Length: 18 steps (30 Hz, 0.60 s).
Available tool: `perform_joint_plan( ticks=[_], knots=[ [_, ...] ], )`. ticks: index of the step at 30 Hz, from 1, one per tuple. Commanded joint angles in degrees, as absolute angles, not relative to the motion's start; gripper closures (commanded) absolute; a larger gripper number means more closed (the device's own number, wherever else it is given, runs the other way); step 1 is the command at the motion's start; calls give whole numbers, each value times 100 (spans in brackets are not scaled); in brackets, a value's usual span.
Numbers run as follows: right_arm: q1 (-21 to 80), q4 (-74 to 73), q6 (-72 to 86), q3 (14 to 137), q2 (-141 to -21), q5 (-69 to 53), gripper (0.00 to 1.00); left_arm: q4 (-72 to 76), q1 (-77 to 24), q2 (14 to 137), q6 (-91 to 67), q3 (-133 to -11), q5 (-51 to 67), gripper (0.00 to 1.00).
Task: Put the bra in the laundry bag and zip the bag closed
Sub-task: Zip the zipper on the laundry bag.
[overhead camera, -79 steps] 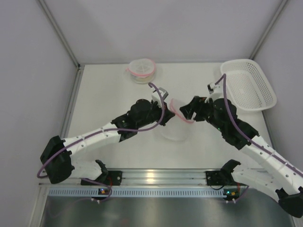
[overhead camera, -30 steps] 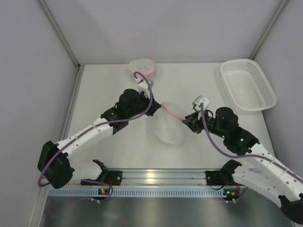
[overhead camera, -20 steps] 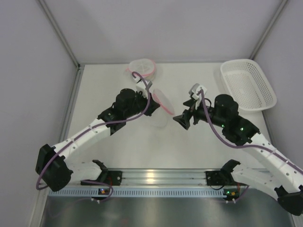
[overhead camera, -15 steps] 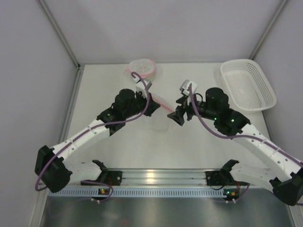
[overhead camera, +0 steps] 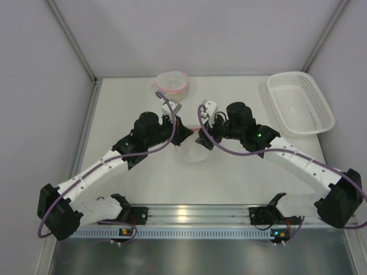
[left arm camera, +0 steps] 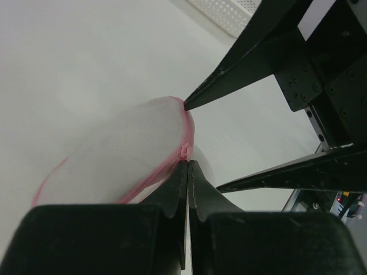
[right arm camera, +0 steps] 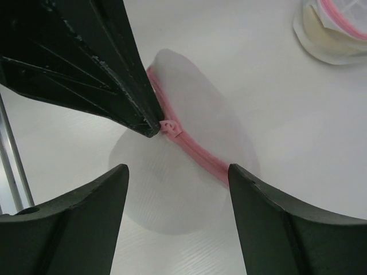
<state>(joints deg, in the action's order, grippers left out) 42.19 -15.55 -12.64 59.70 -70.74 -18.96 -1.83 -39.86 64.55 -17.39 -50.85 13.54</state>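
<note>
Our right end effector (right arm camera: 178, 170), now apart, has swung toward the pink-zippered mesh laundry bag (left arm camera: 114, 157) our left end effector (left arm camera: 187, 167) clamps, seemingly to zip.

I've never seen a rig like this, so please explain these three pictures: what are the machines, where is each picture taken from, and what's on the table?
These are two robot arms bolted to the near edge of a table. The wide picture looks down from above. The other two come from a camera on each wrist, so each shows its own claw up close. The left claw is shut, pinching the pink zipper edge of a white mesh laundry bag. The right claw stands open right beside it, holding nothing. Farther back sit a round white bundle with a pink rim and a white plastic basket.
</note>
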Motion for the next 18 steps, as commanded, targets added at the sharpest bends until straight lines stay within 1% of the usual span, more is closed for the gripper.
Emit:
perform_joint_plan(
  ticks=[1,6,7,11,13,14,15,18],
  knots=[
    [4324,-1283,-1608,6372,-7163,-1784,30,53,-3999,6135,-1652,-5027,1678,100],
    [4359,-1371,-1863,6583,-7286,-1732,29,26,-3999,6082,-1451,-4975,1802,100],
    [4394,-1397,-1915,6627,-7312,-1662,29,-200,-3999,6082,-1407,-4992,1819,100],
    [4482,-1512,-2135,6785,-7374,-1564,28,-343,-3999,6091,-1248,-5062,1863,100],
    [4544,-1617,-2197,6829,-7462,-1634,31,-334,-3999,6082,-1266,-5089,1872,100],
    [4561,-1669,-2223,6890,-7505,-1652,36,-334,-3990,6073,-1292,-5132,1855,100],
    [4596,-1818,-2241,6908,-7584,-1670,39,-334,-3999,6073,-1301,-5133,1776,100],
    [4720,-1986,-2206,6900,-7577,-1696,41,-386,-3990,6038,-1362,-5133,1592,100]
  ],
)
